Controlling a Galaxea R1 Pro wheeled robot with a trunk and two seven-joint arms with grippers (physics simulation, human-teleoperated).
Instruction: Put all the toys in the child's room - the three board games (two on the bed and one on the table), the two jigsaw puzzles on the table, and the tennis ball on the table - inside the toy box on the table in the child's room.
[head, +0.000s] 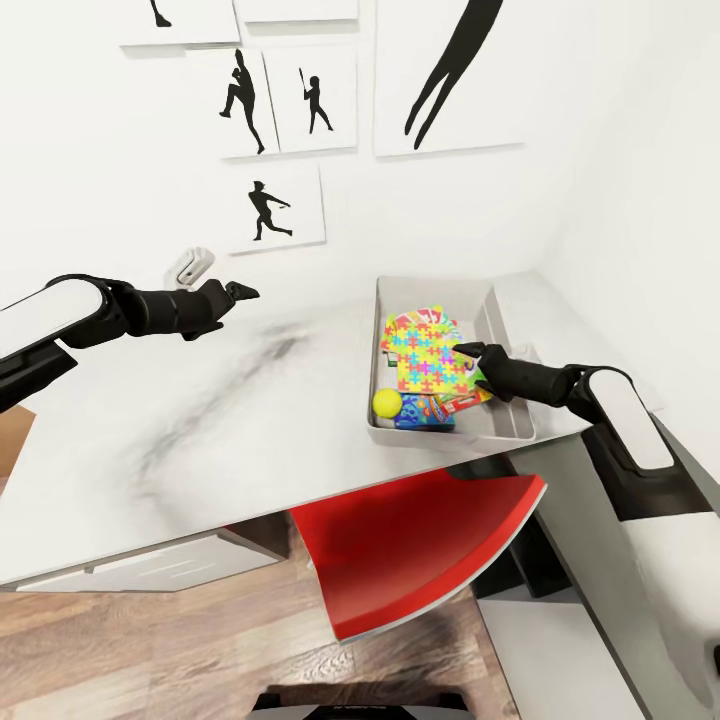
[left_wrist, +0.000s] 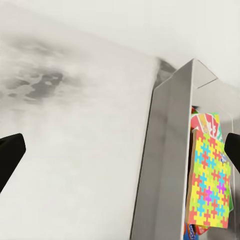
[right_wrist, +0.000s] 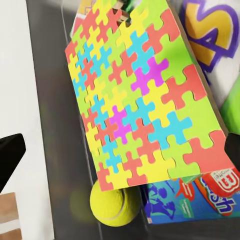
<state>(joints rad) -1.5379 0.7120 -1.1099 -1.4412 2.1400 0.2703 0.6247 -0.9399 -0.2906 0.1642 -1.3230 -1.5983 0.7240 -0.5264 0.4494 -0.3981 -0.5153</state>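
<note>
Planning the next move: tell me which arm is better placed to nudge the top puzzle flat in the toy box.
Right, probably. The right claw hangs over the toy box, right at the edge of the jigsaw puzzle lying on the pile. The left claw hovers over bare table, well away from the box.

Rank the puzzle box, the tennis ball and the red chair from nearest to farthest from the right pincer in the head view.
1. Puzzle box, in the tray beside the right pincer.
2. Tennis ball, at the tray's near corner.
3. Red chair, under the desk.

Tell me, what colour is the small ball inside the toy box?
The tennis ball is yellow-green; the right wrist view shows it best.
</note>
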